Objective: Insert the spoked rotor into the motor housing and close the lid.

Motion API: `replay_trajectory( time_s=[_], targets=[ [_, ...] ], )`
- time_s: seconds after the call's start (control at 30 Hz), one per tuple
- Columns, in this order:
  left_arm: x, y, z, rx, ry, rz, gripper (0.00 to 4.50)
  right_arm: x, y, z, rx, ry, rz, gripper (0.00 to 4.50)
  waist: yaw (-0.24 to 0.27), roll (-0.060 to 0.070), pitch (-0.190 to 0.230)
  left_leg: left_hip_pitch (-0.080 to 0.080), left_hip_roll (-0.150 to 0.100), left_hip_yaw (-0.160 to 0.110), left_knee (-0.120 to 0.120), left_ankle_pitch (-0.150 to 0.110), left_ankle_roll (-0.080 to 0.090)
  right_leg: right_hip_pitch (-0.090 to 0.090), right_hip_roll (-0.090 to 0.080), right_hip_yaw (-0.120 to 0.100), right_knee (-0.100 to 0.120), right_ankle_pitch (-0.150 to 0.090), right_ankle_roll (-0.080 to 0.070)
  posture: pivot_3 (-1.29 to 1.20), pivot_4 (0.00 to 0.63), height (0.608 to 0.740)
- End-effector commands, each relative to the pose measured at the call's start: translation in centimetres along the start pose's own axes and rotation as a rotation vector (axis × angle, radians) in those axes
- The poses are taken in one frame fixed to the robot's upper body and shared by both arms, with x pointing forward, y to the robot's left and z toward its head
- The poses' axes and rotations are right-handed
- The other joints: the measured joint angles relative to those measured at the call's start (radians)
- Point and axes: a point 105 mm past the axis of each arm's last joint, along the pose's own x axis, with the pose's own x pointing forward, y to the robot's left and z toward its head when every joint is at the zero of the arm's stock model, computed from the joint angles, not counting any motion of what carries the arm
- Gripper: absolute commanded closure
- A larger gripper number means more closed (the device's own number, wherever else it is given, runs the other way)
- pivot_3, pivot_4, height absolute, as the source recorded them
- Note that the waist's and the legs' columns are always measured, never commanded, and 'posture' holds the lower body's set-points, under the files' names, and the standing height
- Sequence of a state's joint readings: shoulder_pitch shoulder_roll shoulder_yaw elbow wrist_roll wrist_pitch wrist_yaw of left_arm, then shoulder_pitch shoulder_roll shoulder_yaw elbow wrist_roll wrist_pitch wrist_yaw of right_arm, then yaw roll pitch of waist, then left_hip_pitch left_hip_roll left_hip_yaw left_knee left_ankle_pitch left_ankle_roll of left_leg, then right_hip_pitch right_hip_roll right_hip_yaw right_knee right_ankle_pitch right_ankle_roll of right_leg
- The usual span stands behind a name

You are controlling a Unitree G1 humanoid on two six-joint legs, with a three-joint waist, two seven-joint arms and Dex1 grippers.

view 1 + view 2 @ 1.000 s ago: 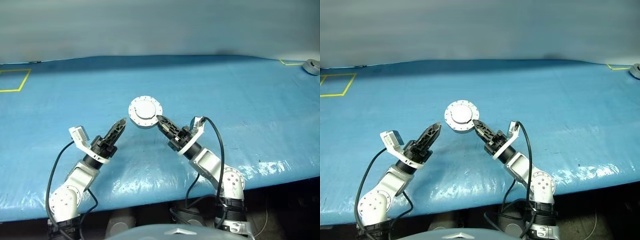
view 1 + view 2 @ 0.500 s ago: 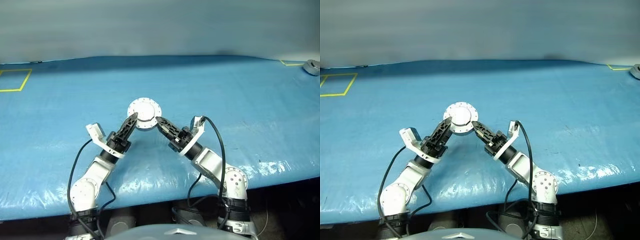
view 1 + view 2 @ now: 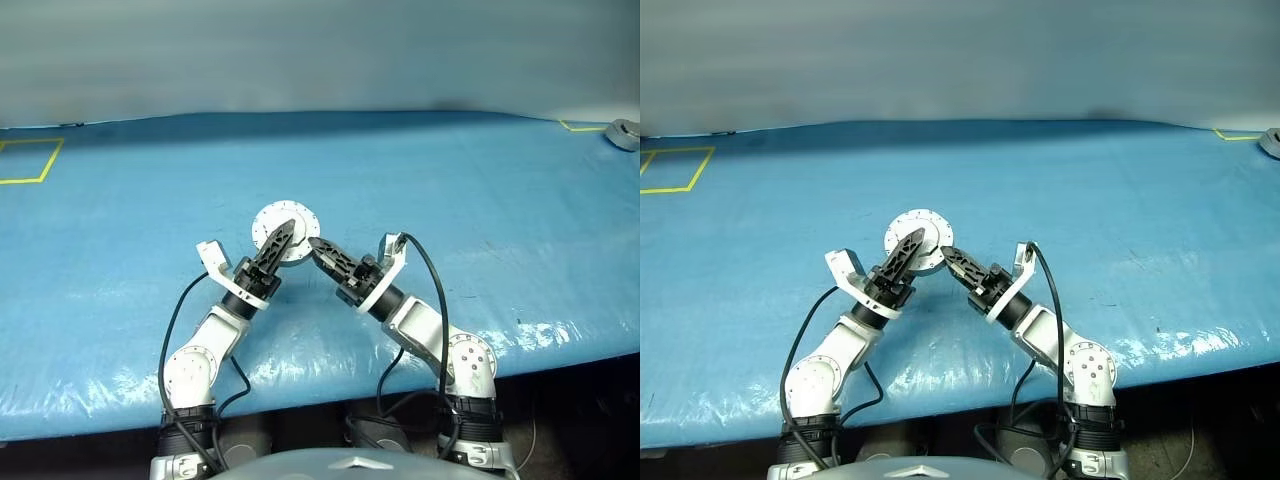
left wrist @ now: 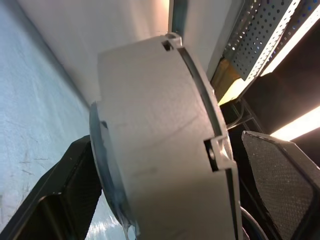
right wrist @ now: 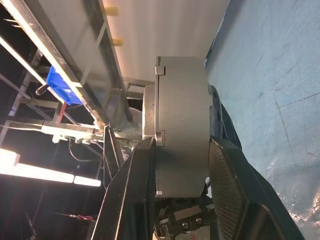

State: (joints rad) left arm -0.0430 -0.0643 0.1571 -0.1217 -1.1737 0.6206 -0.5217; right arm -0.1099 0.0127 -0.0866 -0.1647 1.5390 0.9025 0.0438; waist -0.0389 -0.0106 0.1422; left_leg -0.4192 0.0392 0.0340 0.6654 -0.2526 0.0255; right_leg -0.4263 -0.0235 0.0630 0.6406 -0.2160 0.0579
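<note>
A: Above the blue table (image 3: 120,200), what is the left gripper (image 3: 283,233) doing?
B: Its fingers spread wide around the motor housing (image 3: 283,213), not pinching it.
A: And the right gripper (image 3: 316,246)?
B: Clamped on that housing's edge, holding it off the table

Round grey motor housing (image 3: 283,223), lid (image 4: 105,165) on, held level above table.

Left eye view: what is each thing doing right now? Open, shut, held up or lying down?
right gripper: shut on the motor housing.
left gripper: open, one finger either side of the motor housing.
motor housing: held up level over the blue table.
lid: seems to sit on the housing, plain face showing.
</note>
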Motion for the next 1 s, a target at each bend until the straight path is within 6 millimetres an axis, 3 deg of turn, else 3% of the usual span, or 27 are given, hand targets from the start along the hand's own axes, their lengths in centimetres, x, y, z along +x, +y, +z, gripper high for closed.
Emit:
replay_trajectory(
  time_s=[0.03, 0.13, 0.2, 0.43, 0.57, 0.67, 1.0],
  targets=[
    [0.6, 0.0, 0.5, 0.011, -0.038, 0.004, 0.62, 0.4, 2.6, 0.1, -0.023, -0.002, 0.112, 3.25, 0.0, 0.0, 0.0, 0.0, 0.0, 0.0, 0.0, 0.0, 0.0, 0.0, 0.0, 0.0, 0.0, 0.0, 0.0, 0.0, 0.15, 0.74],
    [0.6, 0.2, 0.4, 0.004, -0.036, 0.014, 1.57, 0.3, 2.5, 0.1, -0.022, -0.003, 0.109, 3.25, 0.0, 0.0, 0.0, 0.0, 0.0, 0.0, 0.0, 0.0, 0.0, 0.0, 0.0, 0.0, 0.0, 0.0, 0.0, 0.0, 0.15, 0.74],
    [0.7, 0.5, 0.4, 0.001, -0.037, 0.036, 1.83, 0.3, 2.4, 0.1, -0.019, -0.002, 0.106, 3.25, 0.0, 0.0, 0.0, 0.0, 0.0, 0.0, 0.0, 0.0, 0.0, 0.0, 0.0, 0.0, 0.0, 0.0, 0.0, 0.0, 0.15, 0.74],
    [0.7, 1.0, 0.4, 0.013, -0.028, 0.069, 1.84, 0.5, 2.2, -0.2, -0.021, 0.004, 0.099, 3.25, 0.0, 0.0, 0.0, 0.0, 0.0, 0.0, 0.0, 0.0, 0.0, 0.0, 0.0, 0.0, 0.0, 0.0, 0.0, 0.0, 0.15, 0.74],
    [1.1, -0.3, 0.4, -0.001, -0.02, -0.019, 1.84, 0.4, 2.1, -0.1, -0.027, -0.008, 0.093, 3.25, 0.0, 0.0, 0.0, 0.0, 0.0, 0.0, 0.0, 0.0, 0.0, 0.0, 0.0, 0.0, 0.0, 0.0, 0.0, 0.0, 0.15, 0.74],
    [1.3, 0.7, 0.3, 0.009, -0.005, 0.053, 1.84, 0.4, 2.1, -0.1, -0.03, -0.011, 0.089, 3.25, 0.001, 0.0, 0.0, 0.0, 0.0, 0.0, 0.0, 0.0, 0.0, 0.0, 0.0, 0.0, 0.0, 0.0, 0.0, 0.0, 0.15, 0.74],
    [1.6, 1.0, 0.2, 0.03, 0.039, 0.071, 1.84, 0.6, 1.9, 0.1, -0.073, -0.039, 0.059, 3.25, 0.001, 0.0, 0.0, 0.0, 0.0, 0.0, 0.001, 0.0, 0.0, 0.0, 0.0, 0.0, 0.001, 0.0, 0.0, 0.0, 0.15, 0.74]
  ],
)
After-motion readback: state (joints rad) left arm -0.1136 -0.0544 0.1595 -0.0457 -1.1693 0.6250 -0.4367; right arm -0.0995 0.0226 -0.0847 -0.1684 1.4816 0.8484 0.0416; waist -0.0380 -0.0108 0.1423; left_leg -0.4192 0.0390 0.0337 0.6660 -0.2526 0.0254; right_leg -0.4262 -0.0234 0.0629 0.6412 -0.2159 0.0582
